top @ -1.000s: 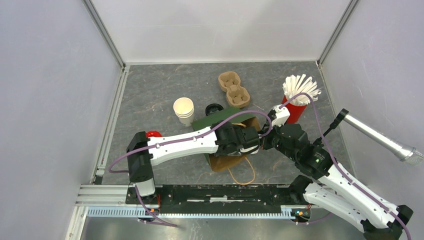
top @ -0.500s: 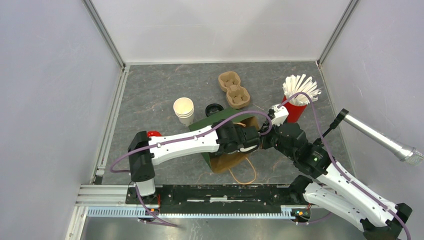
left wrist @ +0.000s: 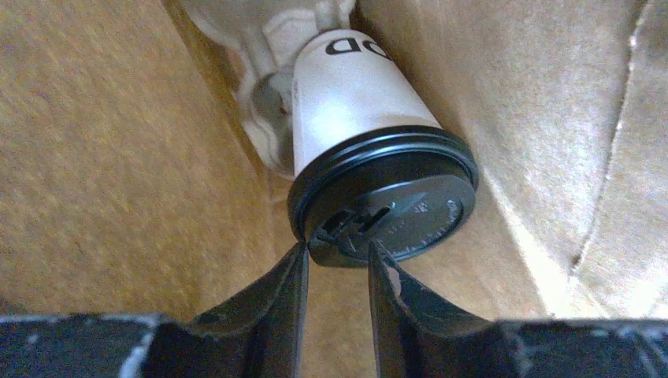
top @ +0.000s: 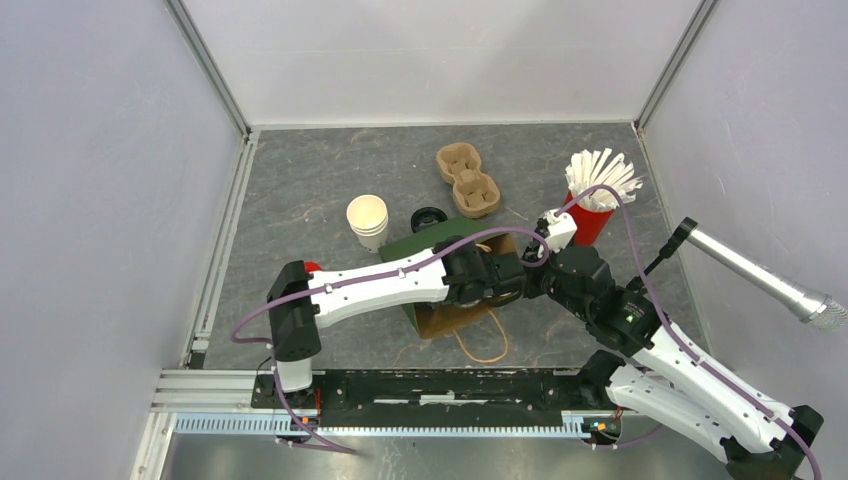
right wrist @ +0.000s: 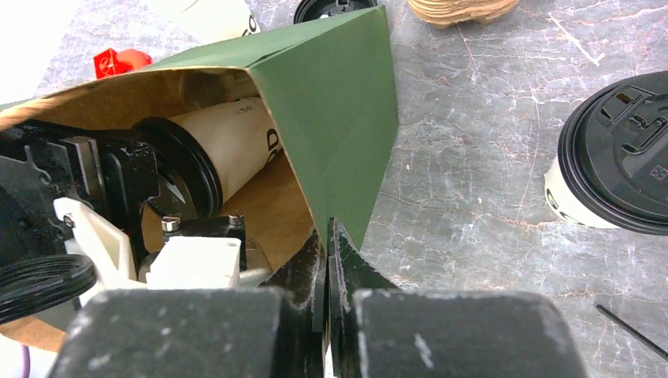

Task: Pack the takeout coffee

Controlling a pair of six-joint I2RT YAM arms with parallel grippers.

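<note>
The takeout coffee [left wrist: 354, 94] is lying on its side inside the paper bag [right wrist: 339, 102], with its lid facing the left tool [left wrist: 339, 252]. That tool's fingers sit a bit apart with the lid's lower rim right at their tips, so I can't tell if they're actually pinching it. The lettering is cut off (only "OD" shows). The right tool [right wrist: 327, 236] is clamped on the bag's green edge. From the top camera the cup is totally hidden.

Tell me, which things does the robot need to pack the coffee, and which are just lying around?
For the job: takeout coffee, paper bag, left gripper, right gripper.
Just lying about: stack of plain cups, loose black lid, cardboard carrier, red cup of straws.
</note>
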